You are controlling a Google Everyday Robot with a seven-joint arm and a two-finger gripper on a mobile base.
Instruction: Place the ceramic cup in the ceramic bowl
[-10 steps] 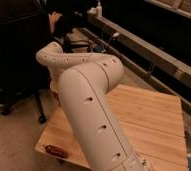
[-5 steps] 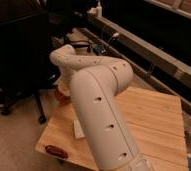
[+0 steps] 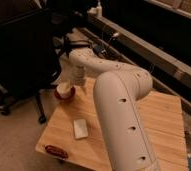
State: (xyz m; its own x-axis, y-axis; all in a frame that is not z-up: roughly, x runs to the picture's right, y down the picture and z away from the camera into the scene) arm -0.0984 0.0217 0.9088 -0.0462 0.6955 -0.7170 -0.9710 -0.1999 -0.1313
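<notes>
Dim room all around: a dark chair (image 3: 24,55) on the left, a long shelf or rail (image 3: 154,50) running diagonally along the back, pale floor (image 3: 14,135) below. Centre stage is a light wooden table (image 3: 164,125), planks with visible grain, square-cornered.

At the table's far left corner the gripper (image 3: 75,82) hangs just above the ceramic cup (image 3: 64,89), and it is open and has let go. That cup is small, white, round and glossy, and it sits inside the ceramic bowl (image 3: 63,94), a shallow red-orange dish whose rim shows as a crescent around the cup's base.

Moving outward, a flat white rectangular block (image 3: 80,128) lies on the wood nearer the front, well apart from the bowl. Closer still, at the front left edge, rests a dark red oblong object (image 3: 55,151).

Now the arm (image 3: 120,115): smooth white plastic casing dotted with small dark holes, thick and rounded. It rises from the lower right, bends at a bulky elbow, then reaches leftward and turns down over the bowl.
</notes>
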